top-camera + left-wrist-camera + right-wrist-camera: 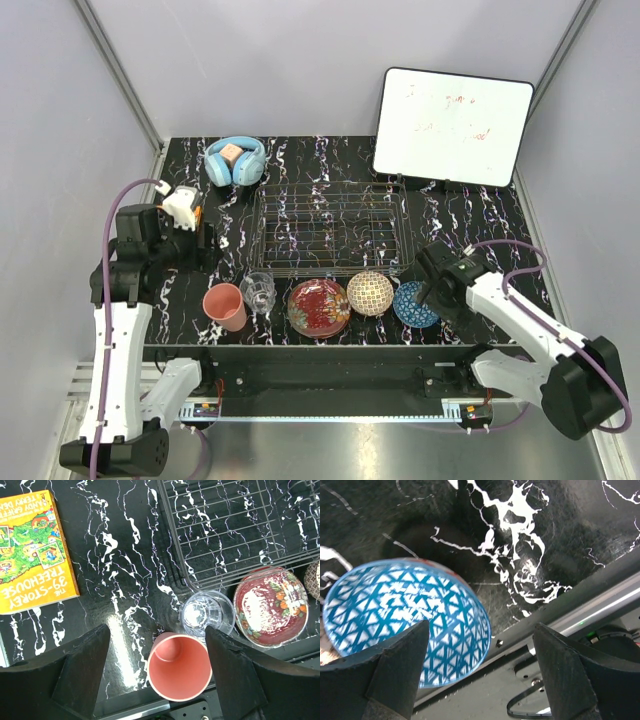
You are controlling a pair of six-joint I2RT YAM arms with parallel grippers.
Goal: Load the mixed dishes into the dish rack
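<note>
When you look along the near edge of the worktop (440,215), you see all five dishes in a row, and every one sits outside the dish rack (330,228).

At the left end is the pink cup (225,305). It stands up with its open end on top. Right beside it is the small clear glass (258,291), also standing up, close to the rack's near left corner. Next comes the red plate (318,306). It is shiny, lies flat, and has flowers round its rim. After that is the cream bowl (370,293), covered with a criss-cross pattern. Last on the right is the blue bowl (412,305). It sits open side up and has white triangle shapes all over the inside.

Your right hand (481,626) is over the blue bowl's near right side. Its two fingers are spread wide and hold nothing. From these views I cannot tell if a finger touches the bowl.

Your left hand (156,628) is higher up, over the left part of the worktop. Its fingers are spread wide too, with nothing held. Its camera looks down on the cup and the glass.

Behind the row of dishes is the dish rack, a low, wide grid of thin dark wire lying on the worktop. A yellow book (32,552) lies flat to the left of it.

Farther back are blue headphones (235,160), and a whiteboard (452,125) leans at the back right.
</note>
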